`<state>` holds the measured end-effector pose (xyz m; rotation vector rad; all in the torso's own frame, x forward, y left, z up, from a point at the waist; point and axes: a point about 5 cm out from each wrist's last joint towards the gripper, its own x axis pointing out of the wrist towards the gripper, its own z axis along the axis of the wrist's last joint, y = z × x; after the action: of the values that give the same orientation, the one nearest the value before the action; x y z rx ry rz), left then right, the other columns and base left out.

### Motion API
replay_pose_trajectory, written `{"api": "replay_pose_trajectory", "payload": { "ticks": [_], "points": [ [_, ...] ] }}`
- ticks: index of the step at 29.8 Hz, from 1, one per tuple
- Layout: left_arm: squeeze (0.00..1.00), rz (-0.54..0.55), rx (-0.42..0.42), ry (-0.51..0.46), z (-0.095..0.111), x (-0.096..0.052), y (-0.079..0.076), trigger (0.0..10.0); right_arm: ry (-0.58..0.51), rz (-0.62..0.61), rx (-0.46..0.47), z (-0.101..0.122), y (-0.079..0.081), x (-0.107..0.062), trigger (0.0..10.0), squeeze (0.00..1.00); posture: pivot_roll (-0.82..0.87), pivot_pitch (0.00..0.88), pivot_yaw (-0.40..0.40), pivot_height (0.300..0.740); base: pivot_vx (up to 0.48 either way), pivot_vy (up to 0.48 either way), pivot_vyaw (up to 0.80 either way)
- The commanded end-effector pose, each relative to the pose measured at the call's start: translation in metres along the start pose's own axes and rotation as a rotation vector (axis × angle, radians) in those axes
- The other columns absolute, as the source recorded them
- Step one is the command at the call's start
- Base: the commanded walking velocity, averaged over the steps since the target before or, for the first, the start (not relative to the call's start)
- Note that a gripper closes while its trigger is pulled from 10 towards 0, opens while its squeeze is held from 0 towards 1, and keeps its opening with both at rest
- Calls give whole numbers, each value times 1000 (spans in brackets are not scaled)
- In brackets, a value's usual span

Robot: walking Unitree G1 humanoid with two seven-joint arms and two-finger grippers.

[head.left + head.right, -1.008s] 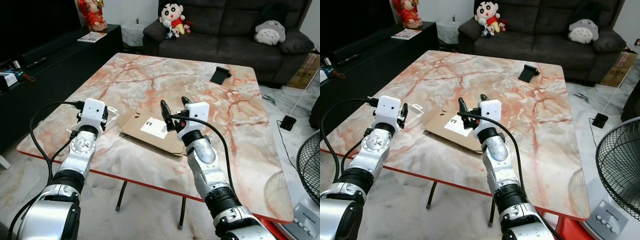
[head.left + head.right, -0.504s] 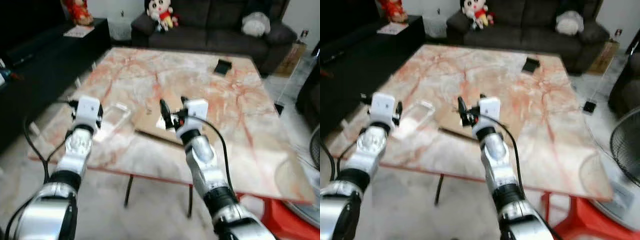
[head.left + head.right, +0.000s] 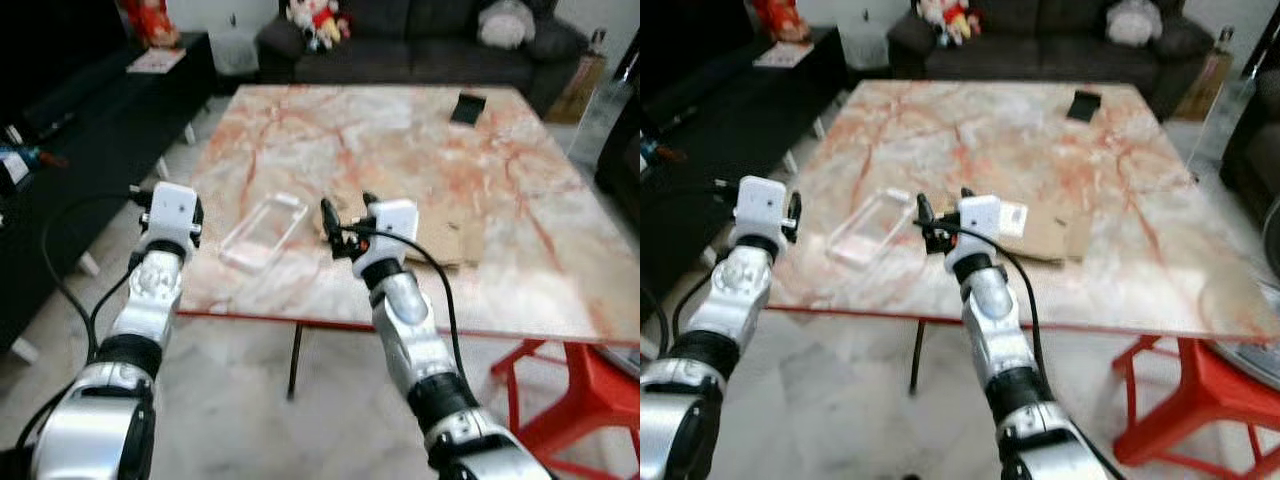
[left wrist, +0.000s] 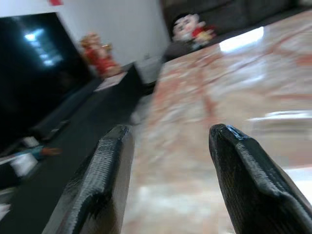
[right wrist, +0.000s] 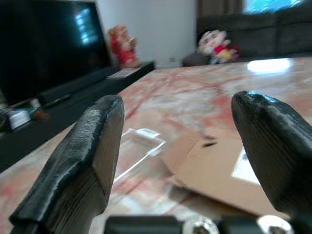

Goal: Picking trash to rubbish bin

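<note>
A flattened brown cardboard piece [image 3: 445, 238] with a white label lies on the marble table [image 3: 400, 140], near its front edge. Beside it, toward my left, lies a clear plastic tray [image 3: 263, 231]. My right gripper [image 3: 346, 213] hovers open over the near edge of the cardboard, with nothing between its fingers. My left gripper [image 4: 168, 161] is open and held out beyond the table's left front corner, short of the plastic tray. In the right wrist view the clear tray [image 5: 138, 148] and the cardboard [image 5: 222, 170] lie just ahead of the fingers.
A black phone-like object [image 3: 467, 107] rests at the table's far right. A dark sofa [image 3: 400, 45] with plush toys stands behind, a black TV cabinet [image 3: 90, 110] on the left. A red stool [image 3: 560, 400] stands under the table's right front corner.
The camera has pulled back and shifted, so the table sits farther ahead and its front edge and floor show. Both grippers keep their open pose.
</note>
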<state>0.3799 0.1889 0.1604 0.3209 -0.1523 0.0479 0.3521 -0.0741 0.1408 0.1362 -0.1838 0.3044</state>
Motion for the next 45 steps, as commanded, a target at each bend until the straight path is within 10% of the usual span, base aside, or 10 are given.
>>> {"api": "replay_pose_trajectory", "payload": {
  "ticks": [1,12,45],
  "points": [
    [0,15,-30,-16,6,3,7,10000,-14,13,9,4,6,4,10000,0,-34,25,-4,740,0,0,0],
    [0,-80,-72,-43,12,0,-30,10000,-9,-8,28,3,5,4,10000,0,-30,24,2,740,211,0,-291],
    [0,-225,-84,-53,11,-6,-40,10000,-35,0,15,7,7,6,10000,0,-27,21,0,740,322,0,-17]
  ]
}}
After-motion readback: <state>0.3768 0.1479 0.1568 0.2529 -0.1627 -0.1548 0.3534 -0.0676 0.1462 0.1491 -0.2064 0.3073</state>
